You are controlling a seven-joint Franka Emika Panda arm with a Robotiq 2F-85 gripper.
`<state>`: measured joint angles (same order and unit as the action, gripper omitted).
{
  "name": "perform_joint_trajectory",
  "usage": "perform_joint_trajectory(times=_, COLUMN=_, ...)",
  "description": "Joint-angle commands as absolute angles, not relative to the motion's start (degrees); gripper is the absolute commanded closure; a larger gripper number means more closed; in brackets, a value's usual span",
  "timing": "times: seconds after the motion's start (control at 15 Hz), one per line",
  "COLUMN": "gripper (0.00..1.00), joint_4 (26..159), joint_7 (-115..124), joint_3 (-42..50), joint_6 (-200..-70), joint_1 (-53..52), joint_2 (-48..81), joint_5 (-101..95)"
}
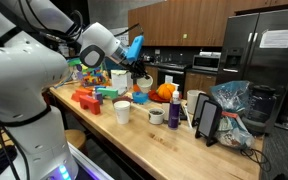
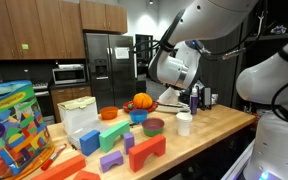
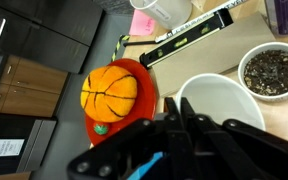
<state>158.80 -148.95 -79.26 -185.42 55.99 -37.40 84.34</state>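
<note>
We start at the pincer (image 3: 184, 124). In the wrist view its black fingers look drawn close together, and we see the white cup's rim between them, so we judge it closed on the cup. It hangs above the counter rather than resting on anything, tilted down toward the crockery, as an exterior view (image 1: 137, 70) also suggests.

Nearest to it is the white round cup (image 3: 224, 102), held in the fingertips and a little below them. It is held tilted in the air with its mouth open to the camera. The fingers grip its rim.

On the cup's other side sits the orange rubber ball with black basketball seams (image 3: 111, 94). It is cradled in a red shallow dish (image 3: 146, 80), which we think keeps it from rolling. Both exterior views show the ball (image 1: 164, 92) (image 2: 142, 101) near the counter's middle.

Further out stand a white bowl of dark seeds (image 3: 272, 68), upright so nothing spills, and a black and yellow-green flat strip (image 3: 189, 38) lying flat. A pink sticky note (image 3: 143, 21) is beyond that.

All but the white cup rests on the pale wooden counter (image 1: 174, 145), with colourful building blocks (image 2: 134, 152) grouped at one end and a stainless steel fridge (image 2: 104, 65) behind.
</note>
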Motion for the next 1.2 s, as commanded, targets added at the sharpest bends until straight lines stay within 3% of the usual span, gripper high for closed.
perform_joint_trajectory(times=0.0, gripper=0.98, joint_4=159.1, joint_7=-144.9, joint_3=-76.9, joint_6=-176.8, joint_1=57.9, joint_2=-45.5, joint_5=80.1)
perform_joint_trajectory(times=0.2, gripper=0.98, joint_4=159.2, joint_7=-135.0, joint_3=-74.0, joint_6=-164.1, joint_1=59.5, joint_2=-56.0, joint_5=69.4)
perform_joint_trajectory(times=0.47, gripper=0.98, joint_4=158.8, joint_7=-121.1, joint_3=-61.7, joint_6=-147.9, joint_1=54.5, joint_2=-64.7, joint_5=47.1)
perform_joint_trajectory(times=0.8, gripper=0.98, joint_4=152.2, joint_7=-109.7, joint_3=-43.3, joint_6=-131.6, joint_1=44.4, joint_2=-66.7, joint_5=21.3)
perform_joint_trajectory(times=1.13, gripper=0.98, joint_4=146.4, joint_7=-91.5, joint_3=-32.0, joint_6=-125.6, joint_1=29.9, joint_2=-59.7, joint_5=-2.9)
